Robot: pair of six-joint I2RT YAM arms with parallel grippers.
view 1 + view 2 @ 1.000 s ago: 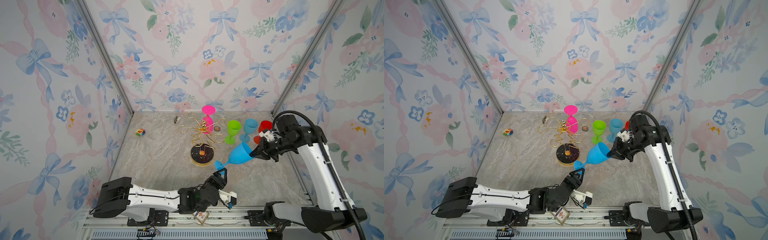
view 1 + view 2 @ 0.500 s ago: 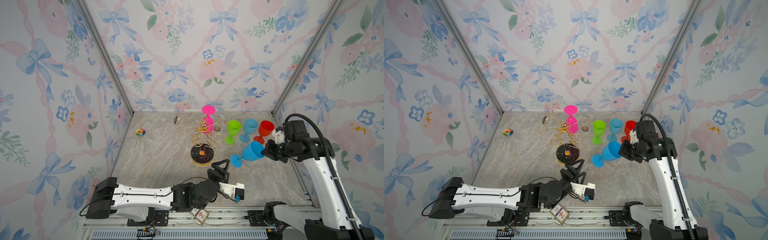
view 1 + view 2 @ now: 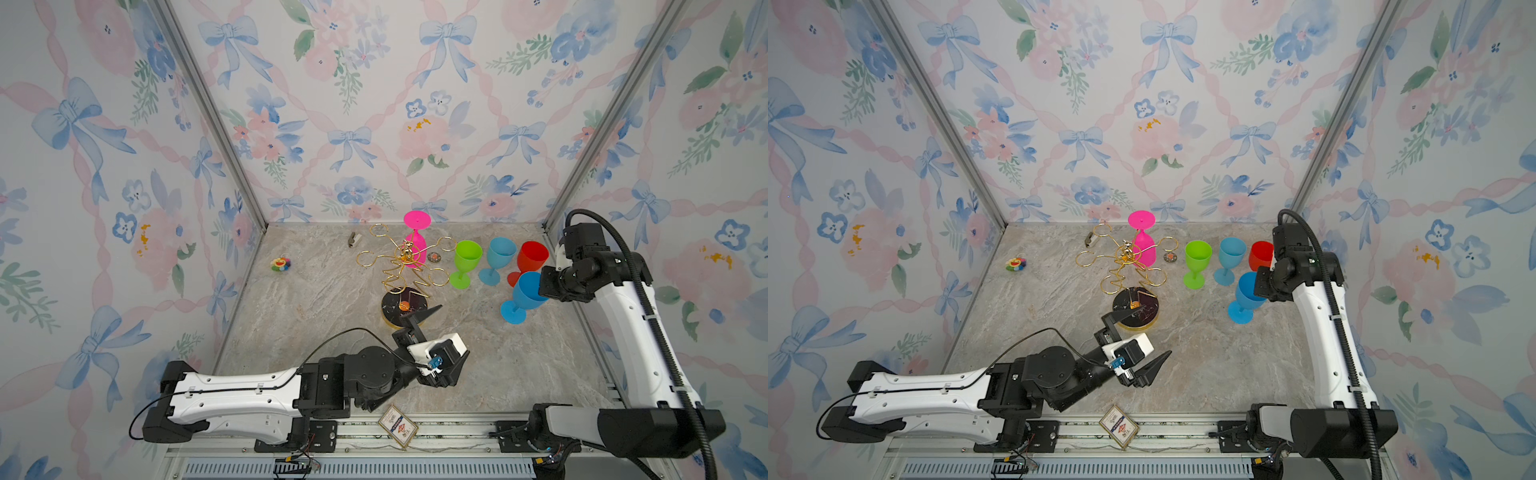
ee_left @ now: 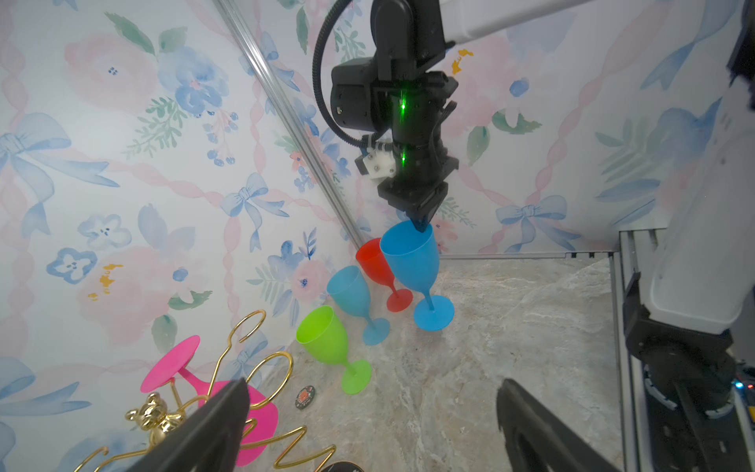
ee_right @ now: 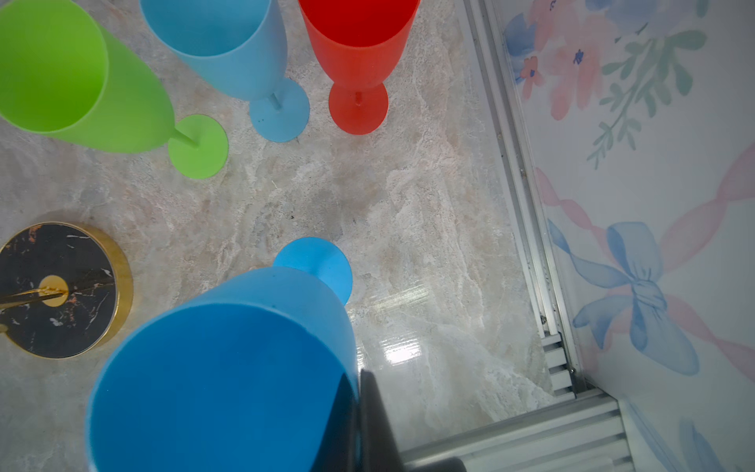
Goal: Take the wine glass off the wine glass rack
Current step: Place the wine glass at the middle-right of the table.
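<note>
Lab booth: wallpapered panels, aluminium frame

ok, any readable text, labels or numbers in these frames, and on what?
No text can be read.
Card on the front rail: printed design, too blurred to read.
Round badge beside the wine glass rack: print too small to read.
Nothing else shows lettering.

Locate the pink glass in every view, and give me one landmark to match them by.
Top view: pink glass hanging foot-up on the rack.
Top view: same place on the rack.
Left wrist: among the rack's gold wire loops.
Right wrist: not in it.
Landmark: the green glass, standing upright beside the rack, shows in all four views.
</note>
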